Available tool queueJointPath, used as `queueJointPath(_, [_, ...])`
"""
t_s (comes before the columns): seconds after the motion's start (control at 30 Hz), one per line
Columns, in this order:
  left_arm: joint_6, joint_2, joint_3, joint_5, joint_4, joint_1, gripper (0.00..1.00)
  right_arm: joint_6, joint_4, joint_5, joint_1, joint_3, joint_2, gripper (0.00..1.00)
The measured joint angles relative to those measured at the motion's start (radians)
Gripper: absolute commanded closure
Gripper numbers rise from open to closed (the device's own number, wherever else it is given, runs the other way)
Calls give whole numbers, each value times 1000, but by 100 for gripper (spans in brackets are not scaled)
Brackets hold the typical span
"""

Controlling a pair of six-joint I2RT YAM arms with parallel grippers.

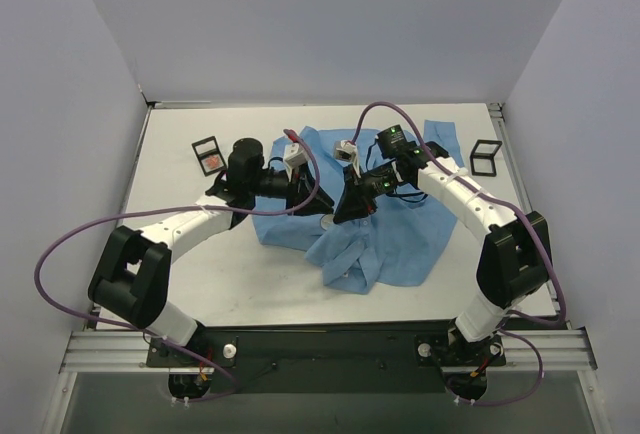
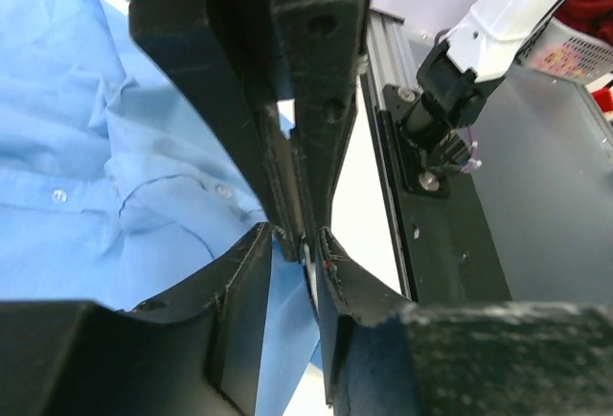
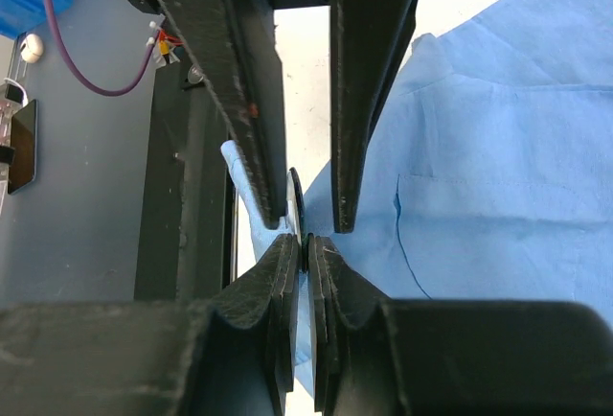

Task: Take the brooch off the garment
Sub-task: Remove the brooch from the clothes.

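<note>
Blue shirt [image 3: 498, 148] is lying rumpled, with the brooch [image 3: 296, 200] edge-on in the air above it. Looks like the right gripper [image 3: 306, 243] is clenched on that disc to hand it over. The left gripper [image 2: 302, 243] straddles the same spot with jaws slightly apart, probably to take the brooch.

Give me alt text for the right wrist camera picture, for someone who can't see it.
The right tool, at the bottom of the view, is shut on the thin edge of the brooch, while the left tool points in from the top with its jaws apart around it. The light blue garment lies on the right.
</note>
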Motion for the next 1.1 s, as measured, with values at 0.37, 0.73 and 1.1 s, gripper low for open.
queueJointPath(0.37, [251,10,122,-31,-352,-19,68,-9,-6,10,-1,0,0,100])
queueJointPath(0.73, [354,11,150,-37,-525,-22,72,-23,-6,17,-9,0,0,100])
queueJointPath(1.1, [367,38,167,-66,-549,-49,97,-25,-23,31,-9,0,0,100])
